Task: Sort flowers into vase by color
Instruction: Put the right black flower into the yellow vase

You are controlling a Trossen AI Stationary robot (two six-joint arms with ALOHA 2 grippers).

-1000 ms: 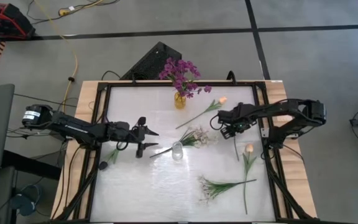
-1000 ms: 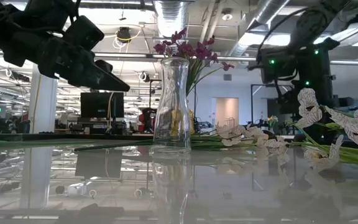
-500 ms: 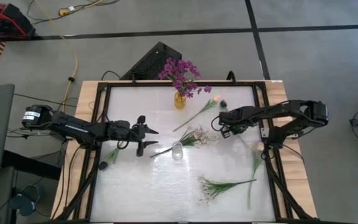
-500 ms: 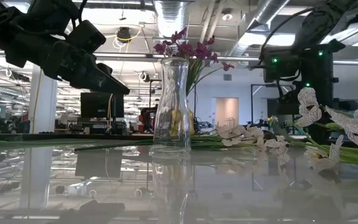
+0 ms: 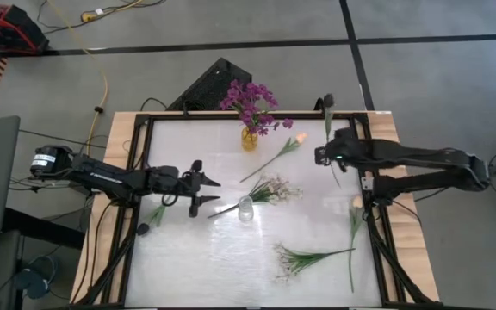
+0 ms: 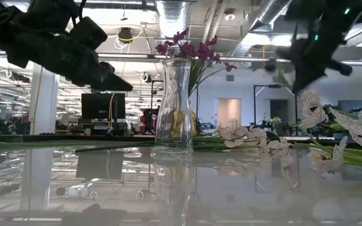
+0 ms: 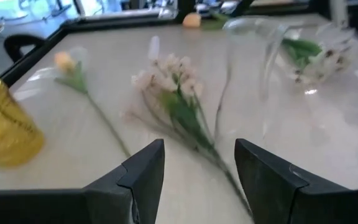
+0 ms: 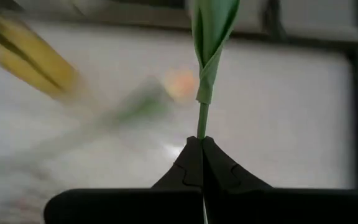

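My right gripper hangs above the table's far right part, shut on a green-stemmed flower whose dark bud points toward the far edge. A folded green leaf shows beyond the fingers. My left gripper hovers open at the left, facing a clear glass vase and a white spray that lies flat. A yellow vase at the far middle holds purple flowers. A peach tulip lies beside it. My right gripper pinches the flower's thin green stem between its two fingers, just below the leaf. The fingers lie across the stem. The flower is lifted clear of the table, with its bud end beyond the fingers and its lower stem trailing behind them.
A second white spray and a second peach tulip lie flat at the near right. A black frame borders the white table top. The low view shows the clear vase upright in the middle.
My right gripper has shut on the dark-bud flower's stem, then risen and swung toward the far edge while tipping and rolling. The flower has come off the table. The peach tulip at the near right has slid slightly toward the right edge.
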